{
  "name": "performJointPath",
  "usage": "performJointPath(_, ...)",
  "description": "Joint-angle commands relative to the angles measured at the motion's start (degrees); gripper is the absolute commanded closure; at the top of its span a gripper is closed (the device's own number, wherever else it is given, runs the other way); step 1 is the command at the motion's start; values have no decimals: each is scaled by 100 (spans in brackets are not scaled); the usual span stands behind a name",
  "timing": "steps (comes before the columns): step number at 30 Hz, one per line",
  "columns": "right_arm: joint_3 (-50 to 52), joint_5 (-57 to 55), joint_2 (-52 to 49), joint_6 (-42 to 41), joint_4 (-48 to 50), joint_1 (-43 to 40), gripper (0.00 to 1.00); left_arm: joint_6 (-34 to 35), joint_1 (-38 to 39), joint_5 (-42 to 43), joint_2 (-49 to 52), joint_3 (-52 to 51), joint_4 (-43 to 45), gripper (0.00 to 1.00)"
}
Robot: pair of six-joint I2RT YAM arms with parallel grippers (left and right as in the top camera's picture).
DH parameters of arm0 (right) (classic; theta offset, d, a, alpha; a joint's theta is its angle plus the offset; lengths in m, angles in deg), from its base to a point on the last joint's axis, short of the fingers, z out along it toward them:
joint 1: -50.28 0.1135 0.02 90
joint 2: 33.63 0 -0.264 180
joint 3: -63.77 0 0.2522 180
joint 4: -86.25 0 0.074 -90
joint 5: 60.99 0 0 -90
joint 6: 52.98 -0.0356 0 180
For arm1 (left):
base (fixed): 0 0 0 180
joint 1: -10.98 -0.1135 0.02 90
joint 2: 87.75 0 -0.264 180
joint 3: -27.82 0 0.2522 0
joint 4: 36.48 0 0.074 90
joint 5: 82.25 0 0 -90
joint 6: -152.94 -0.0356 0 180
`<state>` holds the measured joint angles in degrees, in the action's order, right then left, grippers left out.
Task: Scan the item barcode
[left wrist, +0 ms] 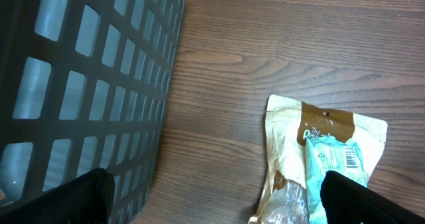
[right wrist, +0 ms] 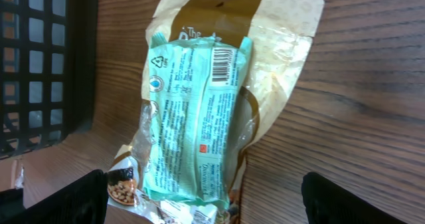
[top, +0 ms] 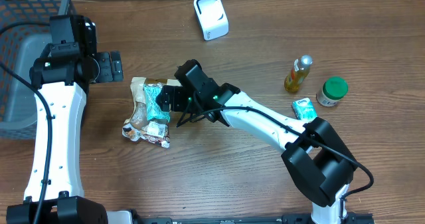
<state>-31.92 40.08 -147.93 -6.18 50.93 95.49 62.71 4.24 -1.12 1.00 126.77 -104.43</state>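
Centre-left overhead, the right end effector (top: 166,99) hovers wide open, empty, over the teal plastic packet (right wrist: 192,117), barcode (right wrist: 224,63) up, probably to grasp it; the left end effector (top: 109,66) is likewise open, empty.

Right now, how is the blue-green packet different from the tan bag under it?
The blue-green packet lies on top; the tan bag lies underneath. The packet is narrower; the bag is wider and sticks out beyond it. The packet shows a barcode facing up; the bag shows a brown band with lettering. Both are soft wrappers lying on the wooden table.
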Motion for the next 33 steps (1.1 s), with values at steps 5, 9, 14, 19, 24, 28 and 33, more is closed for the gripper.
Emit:
performJointPath(5,-81,-55,916,667,-920,-157,6,-107,39,-31,-87,127,22,0)
performJointPath(9,-146,-579,1853,772,-2190,-197,0,-107,39,-31,-87,127,22,0)
performJointPath(14,-144,-1980,3034,769,-3954,-476,0,-107,39,-31,-87,127,22,0)
performJointPath(19,-144,-3322,3807,726,-4959,-946,0,-107,39,-31,-87,127,22,0)
performJointPath(24,-142,-3311,4096,595,-5447,-1751,0,-107,39,-31,-87,127,22,0)
performJointPath(28,-136,-3289,4065,555,-5528,-2098,0,-107,39,-31,-87,127,22,0)
performJointPath(33,-136,-3287,4065,553,-5528,-2096,0,-107,39,-31,-87,127,22,0)
